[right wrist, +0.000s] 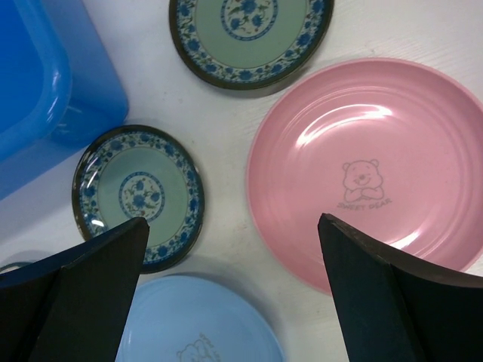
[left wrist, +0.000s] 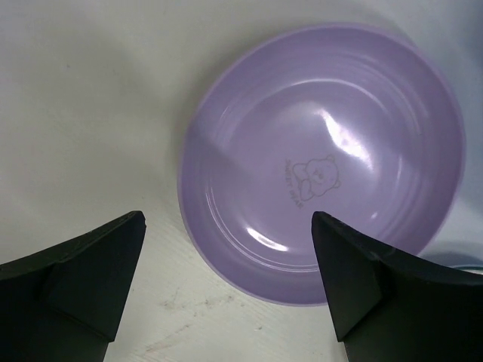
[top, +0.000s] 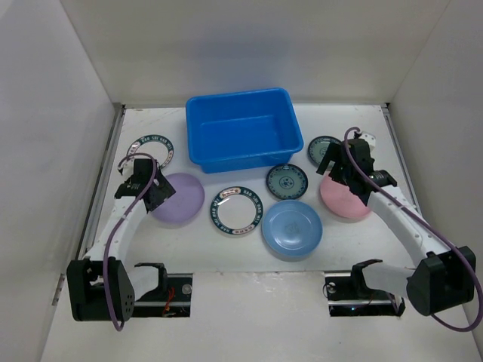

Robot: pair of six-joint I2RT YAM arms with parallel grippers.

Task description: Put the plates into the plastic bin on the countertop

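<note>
Noting risks while the bright blue rectangular plastic bin (top: pixel 238 96) holds no plate; it sits at the middle of the far edge of the flat white countertop (top: pixel 226 256), with all seven plates lying flat around it. Left gripper (left wrist: pixel 228 226) hangs with jaws apart over the rim of the round lilac plastic plate (left wrist: pixel 321 158) near the left edge, one finger above the plate and the other above bare countertop. Right gripper (right wrist: pixel 233 221) also has jaws apart and nothing held, above the gap between the round pink plastic plate (right wrist: pixel 370 173) by the right edge and a small teal patterned plate (right wrist: pixel 139 192). Risk 1: the glossy, shallow rim offers only a thin pinch; too high a close grabs air, too low jams a fingertip on the countertop. Risk 2: a finger landing on the rim would shove the lilac plate toward the white plate with dark patterned rim (top: pixel 236 210) just beside it. Risk 3: an edge-held plate may swing or slip during the carry, or clip the bin's flared rim. Risk 4: the right jaws could catch the teal plate instead of the pink. Risk 5: both arms heading for the bin together could collide
</note>
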